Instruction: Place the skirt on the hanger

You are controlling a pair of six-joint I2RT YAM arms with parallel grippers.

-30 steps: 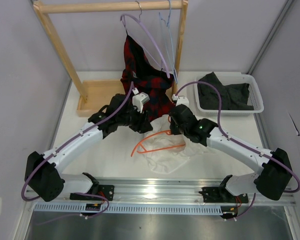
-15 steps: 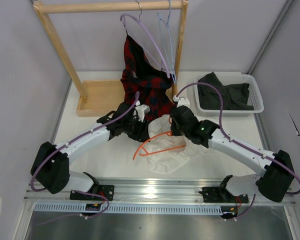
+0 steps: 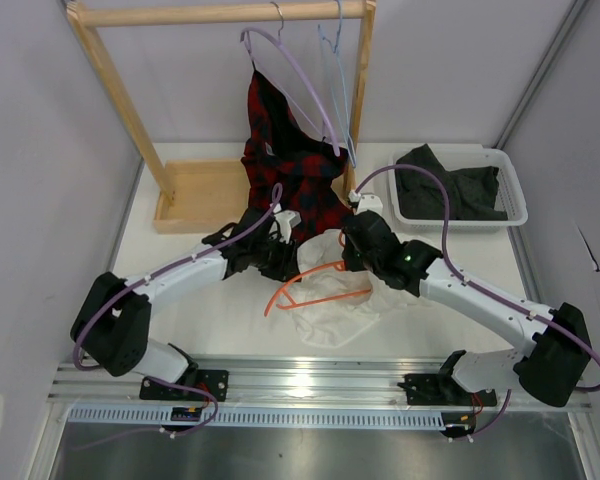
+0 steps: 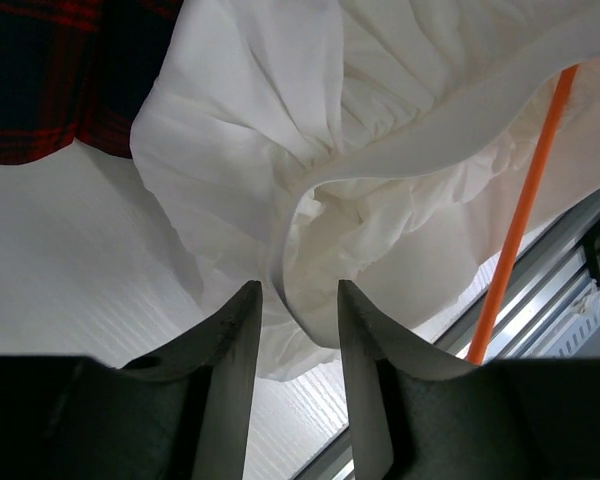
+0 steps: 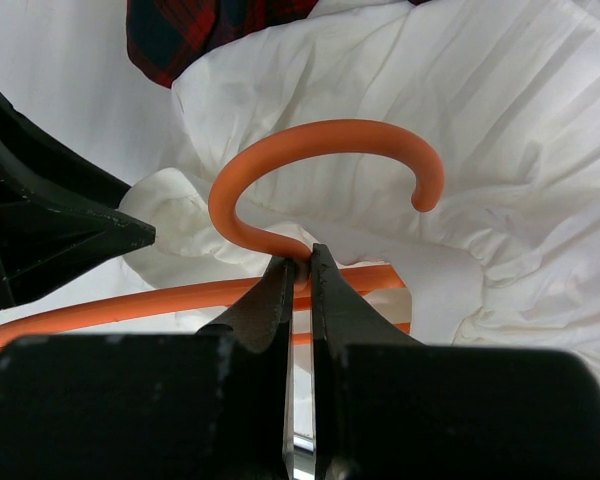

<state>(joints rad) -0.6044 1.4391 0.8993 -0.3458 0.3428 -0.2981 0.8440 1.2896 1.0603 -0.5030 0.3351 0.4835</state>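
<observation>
The white skirt (image 4: pixel 280 150) is found right in front of the left gripper (image 4: pixel 297 292), with a fold of it between the spread fingers. The orange hanger (image 5: pixel 320 140) is pinched just below its hook by the right gripper (image 5: pixel 300 272).

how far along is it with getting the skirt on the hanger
Early to midway. Done: the right gripper is shut on the thin orange plastic hanger just below its hook. In hand: the left gripper is open, its jaws astride a fold of the white ruffled skirt. Left: the skirt lies bunched on the table, not yet hung on the hanger.
</observation>
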